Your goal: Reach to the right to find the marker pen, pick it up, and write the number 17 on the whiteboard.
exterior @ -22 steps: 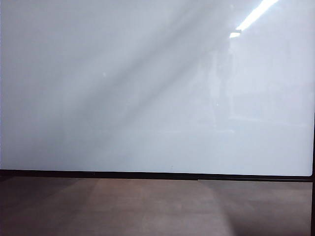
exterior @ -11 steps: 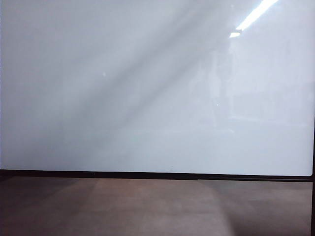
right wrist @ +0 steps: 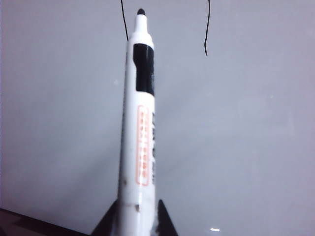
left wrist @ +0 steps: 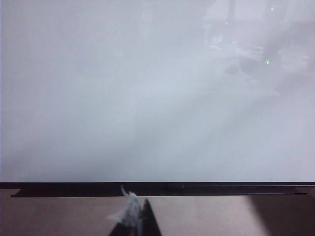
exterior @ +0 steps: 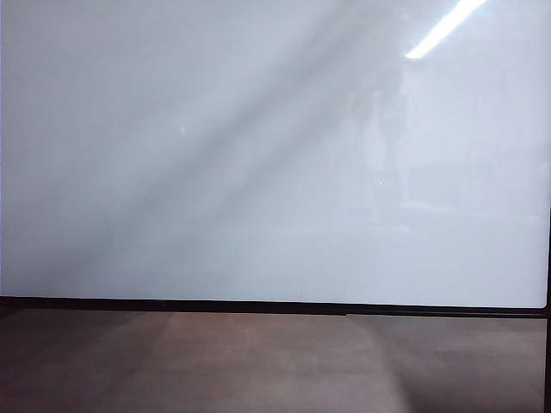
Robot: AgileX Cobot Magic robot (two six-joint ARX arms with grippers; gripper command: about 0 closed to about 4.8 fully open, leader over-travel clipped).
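While the right gripper (right wrist: 134, 216) clamps the marker (right wrist: 140, 123), tip near two black strokes (right wrist: 206, 29) on the whiteboard (exterior: 258, 155), the left gripper (left wrist: 135, 219) hangs above the counter (exterior: 258, 361), fingers' state unclear.

We see a brown matte worktop (exterior: 258, 366) running along the near edge of the exterior view, lighter through its middle and falling into shadow at both sides, deepest at the right corner. Its surface looks plain and slightly grainy. In the left wrist view the same brown worktop (left wrist: 59, 216) shows as a narrow strip, again with a dark shadow at one end. A bright ceiling light strip (exterior: 446, 26) appears as a slanted white reflection high on the right. Around it we make out only dim, blurred room shapes we cannot identify.
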